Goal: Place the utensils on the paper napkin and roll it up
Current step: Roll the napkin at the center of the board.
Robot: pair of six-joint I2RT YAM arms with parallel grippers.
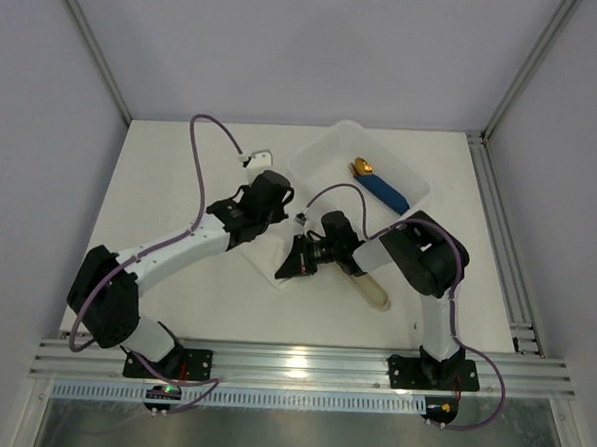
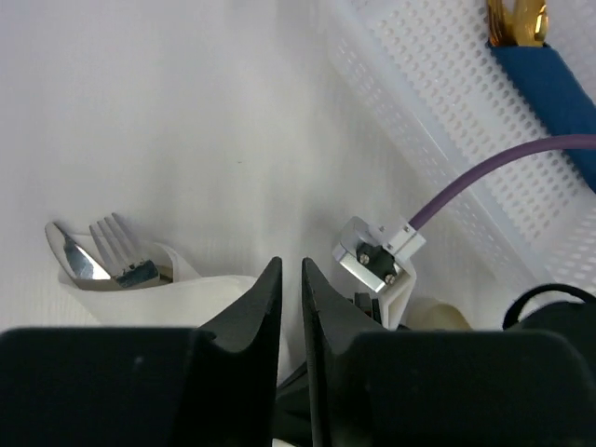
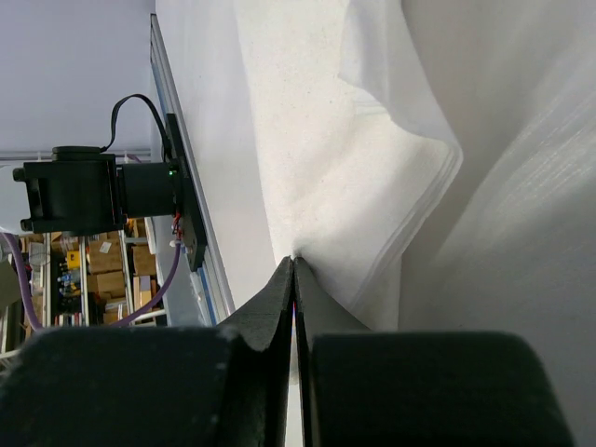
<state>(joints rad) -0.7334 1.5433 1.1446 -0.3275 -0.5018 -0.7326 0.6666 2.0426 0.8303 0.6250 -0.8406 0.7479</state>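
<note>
**Rolling the napkin around the cutlery**

The white bench [image 1: 181,177] carries a perforated white tray [image 1: 397,159] at the far right, which plays no part in this step. Nearer the arms lies the paper napkin [image 3: 372,186], partly folded over. The utensils [image 2: 102,256] lie inside that fold, with a knife blade and fork tines poking out of one end.

The right tool [image 3: 293,270] is closed, and a napkin edge appears pinched at its tips. The left tool [image 2: 291,279] is moving well above the bench with a narrow gap, and nothing shows between its fingers.

To roll well, I judge that the right tool should draw the pinched edge over the cutlery with gentle tension, since thin paper tears easily. The left tool should press the bundle so the cutlery cannot slide out of the open end.
</note>
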